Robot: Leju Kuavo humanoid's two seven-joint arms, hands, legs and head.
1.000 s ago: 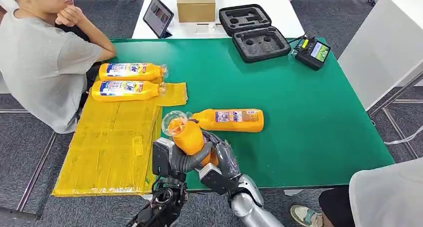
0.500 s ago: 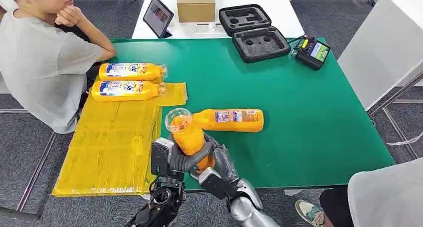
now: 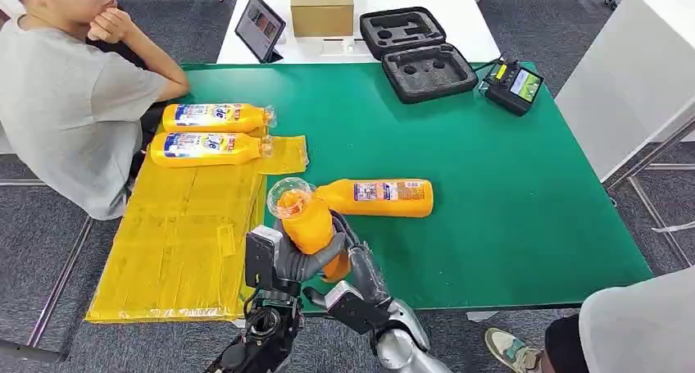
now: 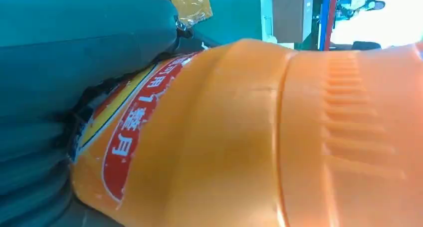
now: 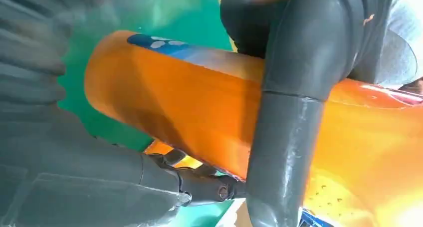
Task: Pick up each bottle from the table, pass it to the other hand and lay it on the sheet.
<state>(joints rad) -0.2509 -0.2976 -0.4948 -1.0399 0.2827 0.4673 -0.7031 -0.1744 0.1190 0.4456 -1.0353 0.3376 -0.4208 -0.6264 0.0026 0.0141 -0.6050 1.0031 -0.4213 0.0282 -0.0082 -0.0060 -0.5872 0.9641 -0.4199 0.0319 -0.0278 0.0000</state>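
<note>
At the near edge of the green table (image 3: 492,184), both hands are on one orange bottle (image 3: 307,221), held roughly upright with its clear-capped neck tipped up toward the sheet. Left hand (image 3: 295,262) has its fingers wrapped round the bottle's body; right hand (image 3: 361,266) is letting go of the lower part from the other side. Left wrist view shows a red label patch with white Chinese characters on the bottle, too skewed to read; right wrist view shows a blue-and-white label edge. Second orange bottle (image 3: 377,197) lies on its side on the green just beyond the hands, label too small to read. Two more bottles (image 3: 211,117) (image 3: 205,147) lie side by side at the far end of the yellow sheet (image 3: 180,225). Versus a second ago the held bottle sits slightly nearer the robot and both wrists have risen a bit; the right hand has begun to open, everything else unchanged. Person in a grey shirt (image 3: 65,102) sits at the table's left. Black foam case (image 3: 418,53), handheld controller (image 3: 513,84), tablet (image 3: 260,27) and cardboard box (image 3: 322,6) at the back. Grey carpet floor.
</note>
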